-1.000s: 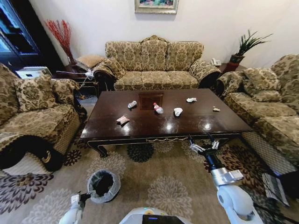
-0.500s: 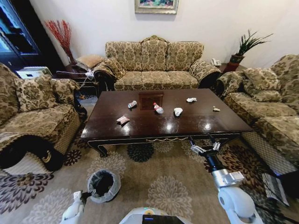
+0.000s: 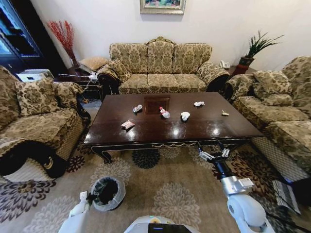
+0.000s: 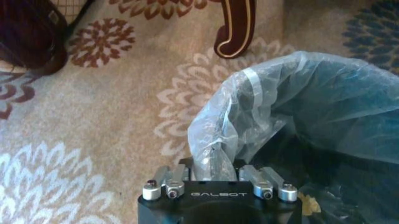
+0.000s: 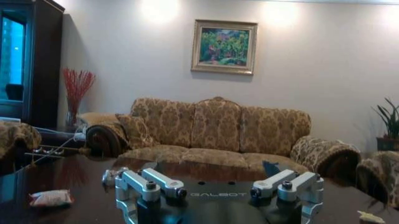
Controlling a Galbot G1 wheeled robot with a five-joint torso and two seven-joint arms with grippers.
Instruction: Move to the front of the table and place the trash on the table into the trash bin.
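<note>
My left gripper [image 3: 86, 199] is clamped on the bag at the rim of the trash bin [image 3: 108, 192], which I judge keeps the bin with me on the rug, near the table's front edge. The table [image 3: 146, 131] sits ahead, hemmed by sofas left, back and right, so only this front side gives room. The trash [image 3: 164, 112] lies scattered mid-table, a wrapper [image 3: 128, 124] nearest the front. My right gripper [image 3: 214, 154] hangs empty, fingers spread wide, just before the front edge.
</note>
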